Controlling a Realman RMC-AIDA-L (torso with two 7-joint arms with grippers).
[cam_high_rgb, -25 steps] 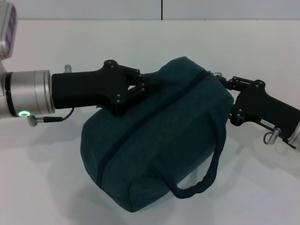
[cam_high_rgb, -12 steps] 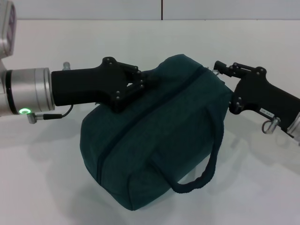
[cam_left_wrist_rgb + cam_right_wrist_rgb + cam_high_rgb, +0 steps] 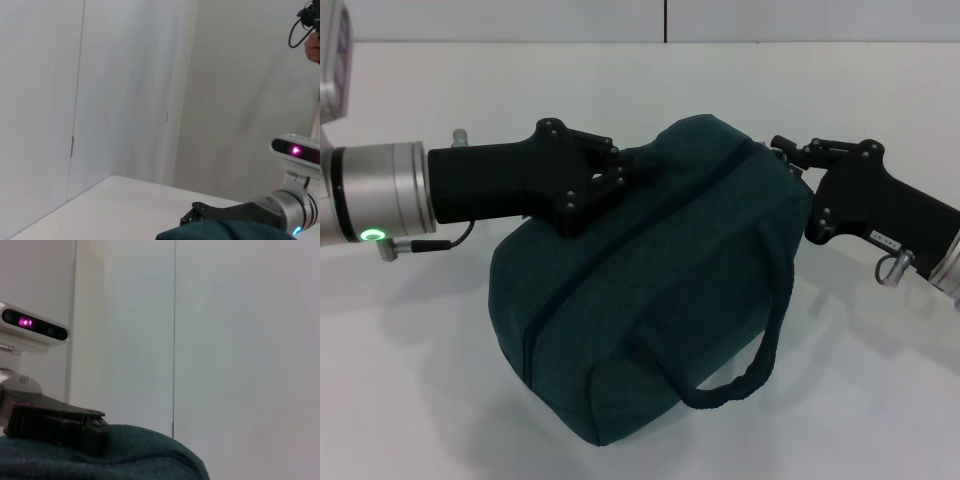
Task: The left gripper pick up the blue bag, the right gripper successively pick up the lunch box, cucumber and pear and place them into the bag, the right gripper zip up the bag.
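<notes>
Bag position: the blue bag [image 3: 650, 290] sits tilted on the white table [image 3: 880, 400], zipper seam running diagonally along its top, one rope handle [image 3: 745, 375] hanging off its near side. The left gripper [image 3: 620, 172] is clenched on fabric at the bag's upper far-left edge. The right gripper [image 3: 788, 150] is at the bag's far right end by the zipper, fingers closing on the metal zipper pull [image 3: 780, 146].
</notes>
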